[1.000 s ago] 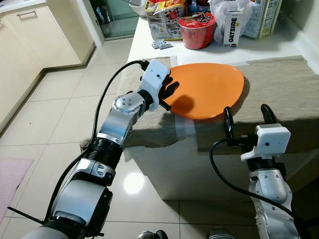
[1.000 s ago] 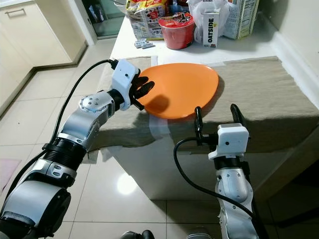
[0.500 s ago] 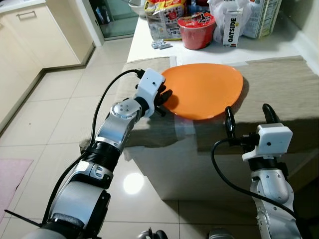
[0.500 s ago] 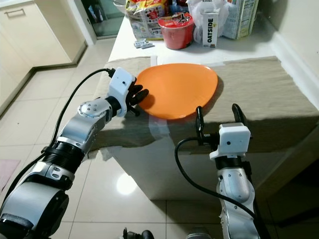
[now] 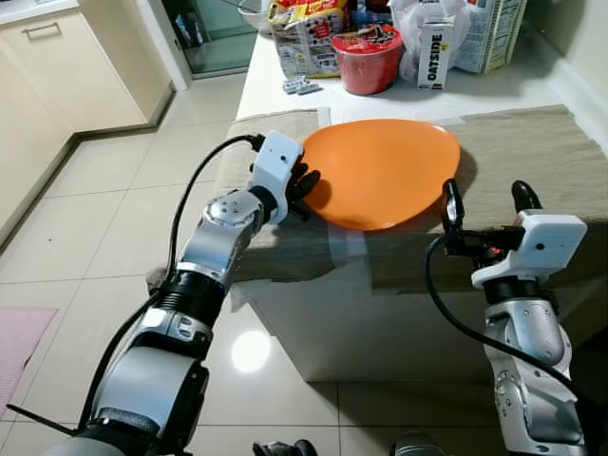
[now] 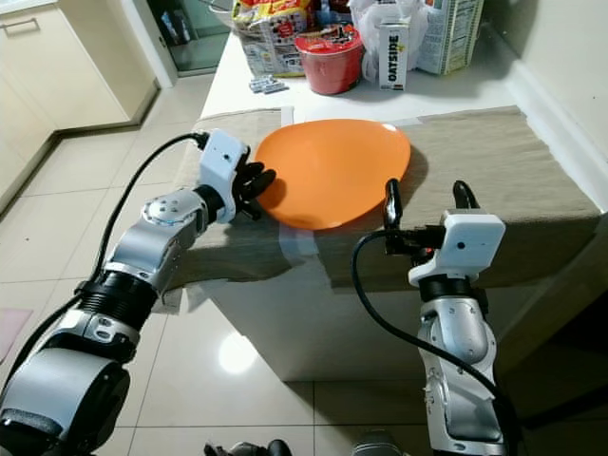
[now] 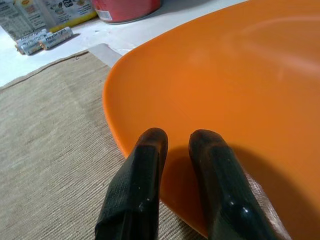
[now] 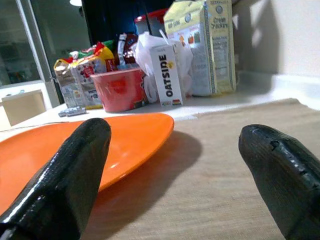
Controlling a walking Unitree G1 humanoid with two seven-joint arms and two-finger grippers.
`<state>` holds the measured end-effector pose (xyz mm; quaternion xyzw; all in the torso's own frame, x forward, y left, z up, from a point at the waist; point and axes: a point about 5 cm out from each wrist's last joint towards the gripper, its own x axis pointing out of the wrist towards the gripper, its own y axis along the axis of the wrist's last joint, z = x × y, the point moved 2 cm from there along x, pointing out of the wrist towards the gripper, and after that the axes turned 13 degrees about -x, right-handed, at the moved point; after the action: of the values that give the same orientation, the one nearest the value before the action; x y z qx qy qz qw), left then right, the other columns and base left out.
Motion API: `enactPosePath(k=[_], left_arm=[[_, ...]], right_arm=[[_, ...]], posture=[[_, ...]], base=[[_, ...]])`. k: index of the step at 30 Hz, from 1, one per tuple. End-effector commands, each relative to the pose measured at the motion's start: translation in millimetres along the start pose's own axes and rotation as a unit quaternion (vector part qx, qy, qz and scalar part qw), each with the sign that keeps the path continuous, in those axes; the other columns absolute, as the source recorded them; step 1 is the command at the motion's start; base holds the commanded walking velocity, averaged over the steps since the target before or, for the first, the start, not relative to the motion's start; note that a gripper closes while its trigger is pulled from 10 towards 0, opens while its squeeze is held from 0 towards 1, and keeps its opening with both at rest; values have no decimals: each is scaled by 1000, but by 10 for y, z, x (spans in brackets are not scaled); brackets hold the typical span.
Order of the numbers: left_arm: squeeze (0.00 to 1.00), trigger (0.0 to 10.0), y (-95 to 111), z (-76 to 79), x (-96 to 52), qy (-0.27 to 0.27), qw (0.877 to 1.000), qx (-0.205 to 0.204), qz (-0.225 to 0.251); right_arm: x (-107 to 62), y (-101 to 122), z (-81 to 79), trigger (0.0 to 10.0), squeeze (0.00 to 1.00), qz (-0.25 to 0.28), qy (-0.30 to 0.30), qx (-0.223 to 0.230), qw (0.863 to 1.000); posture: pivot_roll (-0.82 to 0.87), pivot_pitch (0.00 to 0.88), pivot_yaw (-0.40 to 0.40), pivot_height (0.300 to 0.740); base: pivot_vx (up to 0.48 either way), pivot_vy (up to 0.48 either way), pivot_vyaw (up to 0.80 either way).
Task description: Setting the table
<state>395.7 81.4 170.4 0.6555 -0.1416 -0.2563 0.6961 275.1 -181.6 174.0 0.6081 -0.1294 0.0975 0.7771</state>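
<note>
1. Our head stereo pair looks forward and down over the orange plate (image 5: 385,169).
2. Our left wrist camera sits close against its rim.
3. Our right wrist camera views it low, from its near side.

One orange plate (image 5: 383,171), one beige table runner (image 5: 532,152), one red instant noodle cup (image 5: 368,60), one Oatside carton (image 5: 434,55), one cereal carton (image 5: 490,33), one snack bag (image 5: 304,40), one white plastic bag (image 5: 415,21), three small batteries (image 7: 41,40), two grippers, left (image 5: 300,187) and right (image 5: 484,197).
</note>
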Motion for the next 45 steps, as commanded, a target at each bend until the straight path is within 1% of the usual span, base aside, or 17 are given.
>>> enactPosePath(k=[1,3,6,11,13,15,16,17,22,24,27,28,29,35,40,43,45], left_arm=[[0,10000,-325,-102,-61,27,998,-41,-46],[0,10000,-337,-110,-65,29,997,-48,-44],[0,10000,-434,-178,-100,51,996,-65,-41],[0,10000,-476,-189,-115,60,995,-80,-30],[0,10000,-521,-179,-122,61,994,-80,-33],[0,10000,-550,-168,-124,62,993,-90,-33],[0,10000,-562,-163,-124,63,993,-92,-32],[0,10000,-571,-151,-118,66,993,-94,-29],[0,10000,-588,-128,-102,68,992,-99,-25],[0,10000,-592,-119,-95,69,992,-101,-23],[0,10000,-591,-108,-83,70,992,-103,-20],[0,10000,-591,-108,-83,70,992,-103,-20],[0,10000,-589,-103,-75,71,992,-102,-19],[0,10000,-572,-87,-58,70,992,-101,-16],[0,10000,-530,-89,-54,69,993,-100,-9],[0,10000,-506,-93,-56,67,993,-101,-5],[0,10000,-482,-77,-52,62,993,-102,-1]], right_arm=[[-4,16,-2,10000,0,-2,1,10,1000],[-1,20,-1,10000,0,-3,1,11,1000],[6,34,19,10000,0,-3,1,11,1000],[3,26,-1,10000,0,-4,13,9,1000],[25,33,-35,10000,0,-4,23,25,999],[53,35,-82,10000,0,-7,37,48,998],[79,34,-100,10000,0,-11,41,66,997],[121,28,-117,10000,0,-19,46,94,994],[242,14,-144,10000,0,-34,46,138,989],[275,23,-185,10000,0,-36,56,155,986],[311,32,-263,10000,0,-39,72,172,982],[311,32,-263,10000,0,-39,72,172,982],[332,54,-342,10000,0,-38,90,179,979],[384,55,-480,10000,0,-43,115,184,975],[454,-56,-563,10000,0,-60,113,198,972],[484,-120,-605,10000,0,-71,112,216,967],[510,-162,-641,10000,0,-77,112,217,967]], posture=[[-355,105,202,740],[-355,105,202,740],[-361,105,203,740],[-358,102,195,740],[-353,99,187,740],[-349,94,180,740],[-345,91,172,740],[-340,83,159,740],[-335,74,144,740],[-330,68,135,740],[-325,61,127,740],[-325,61,127,740],[-320,56,123,740],[-306,52,118,740],[-295,50,117,740],[-294,50,118,740],[-287,49,117,740]], base=[[0,0,0],[0,0,0],[0,0,0],[0,0,0],[0,0,0],[0,0,0],[0,0,0],[0,0,0],[0,0,0],[0,0,0],[0,0,0],[0,0,0],[0,0,0],[0,0,0],[0,0,0],[0,0,0],[0,0,0]])
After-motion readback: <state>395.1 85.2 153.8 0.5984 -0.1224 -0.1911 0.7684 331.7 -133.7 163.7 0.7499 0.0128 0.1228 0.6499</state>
